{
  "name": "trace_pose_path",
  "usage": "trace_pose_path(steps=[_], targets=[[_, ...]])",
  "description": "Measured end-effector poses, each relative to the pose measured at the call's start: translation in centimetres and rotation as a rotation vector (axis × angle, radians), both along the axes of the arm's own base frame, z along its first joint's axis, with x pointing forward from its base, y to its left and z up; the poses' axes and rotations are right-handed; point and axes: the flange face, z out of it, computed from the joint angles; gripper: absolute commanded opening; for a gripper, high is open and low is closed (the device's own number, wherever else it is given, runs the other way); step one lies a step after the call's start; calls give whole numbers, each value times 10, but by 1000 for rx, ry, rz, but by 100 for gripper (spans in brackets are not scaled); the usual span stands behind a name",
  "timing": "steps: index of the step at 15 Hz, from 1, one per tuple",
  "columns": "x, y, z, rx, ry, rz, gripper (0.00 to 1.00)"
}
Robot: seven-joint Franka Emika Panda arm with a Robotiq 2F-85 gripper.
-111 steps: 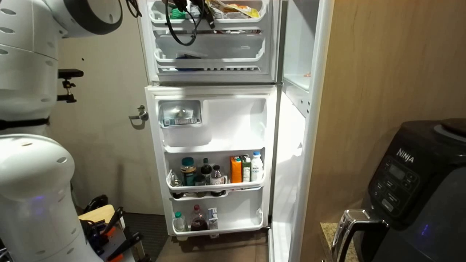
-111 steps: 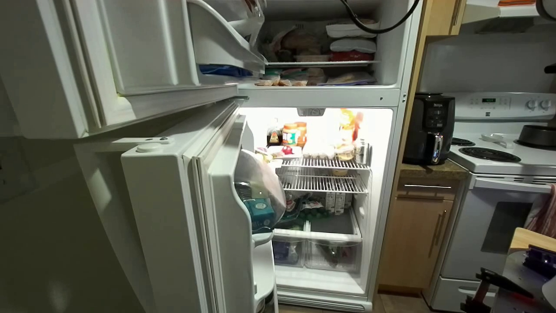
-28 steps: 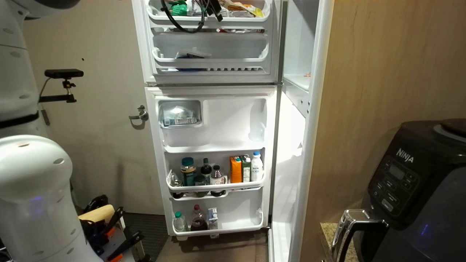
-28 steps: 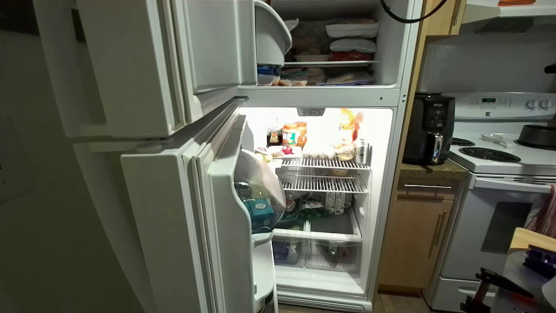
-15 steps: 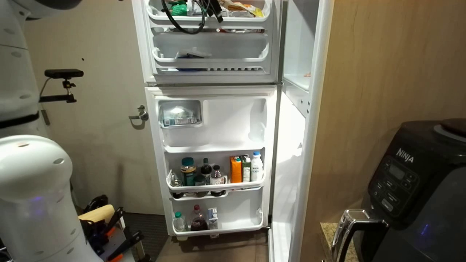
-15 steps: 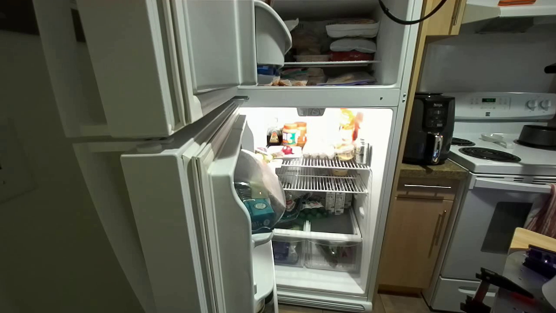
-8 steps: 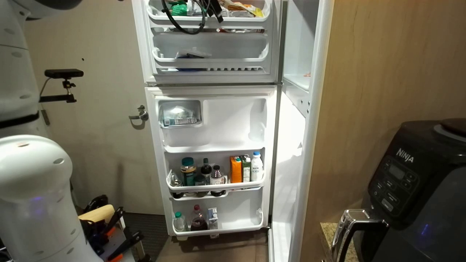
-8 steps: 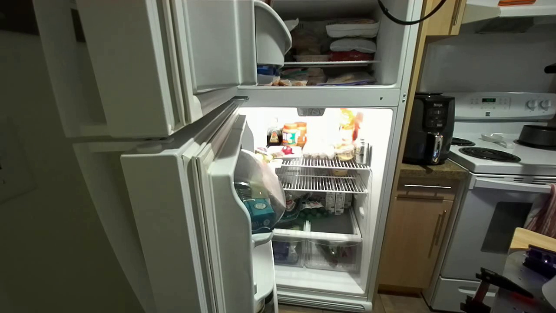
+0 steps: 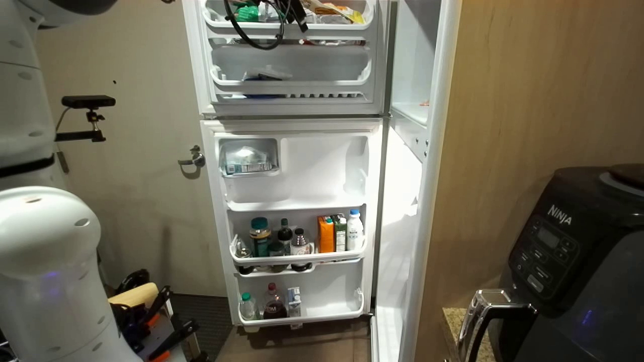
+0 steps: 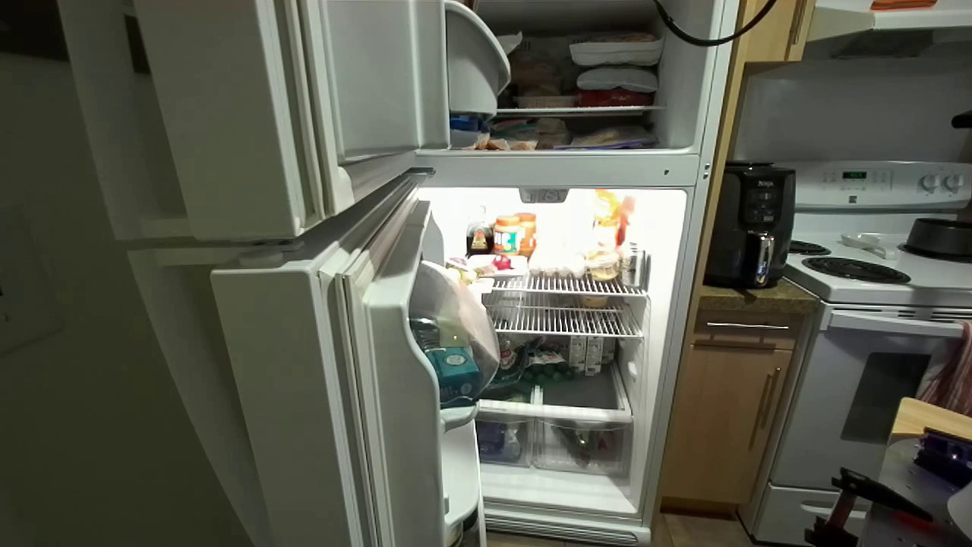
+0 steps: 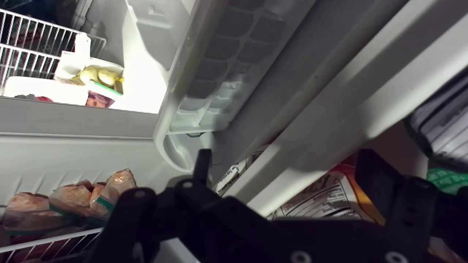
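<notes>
Both jaws of my gripper (image 11: 285, 153) are standing apart, facing the white shelf rail (image 11: 329, 131); I'm judging small, slow motions safest near the printed package (image 11: 327, 195).

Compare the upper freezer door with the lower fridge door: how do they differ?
The freezer door has the open tool at its shelf rim; the fridge door has no tool at it. The freezer door's shelf holds crumpled packages, while the fridge door's shelves hold bottles and cartons. The fridge door has a translucent compartment; none shows on the freezer door's visible part. Both are white and stand open.
</notes>
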Motion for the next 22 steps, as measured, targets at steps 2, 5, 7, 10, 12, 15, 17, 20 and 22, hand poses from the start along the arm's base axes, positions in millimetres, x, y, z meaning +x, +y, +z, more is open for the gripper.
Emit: trace_pose_path(steps=[2,5,7,10,12,15,17,20,22], targets=[[0,2,-1,0,-1,3,100],[2,3,-2,1,-2,3,100],[4,4,-4,3,-6,4,100],[7,6,-9,1,-2,7,100],[9,7,-11,0,1,7,100],[9,7,-11,0,2,7,100],[9,7,-12,-1,2,6,100],[10,4,-12,-1,2,1,100],[11,1,-12,-1,2,-4,100]])
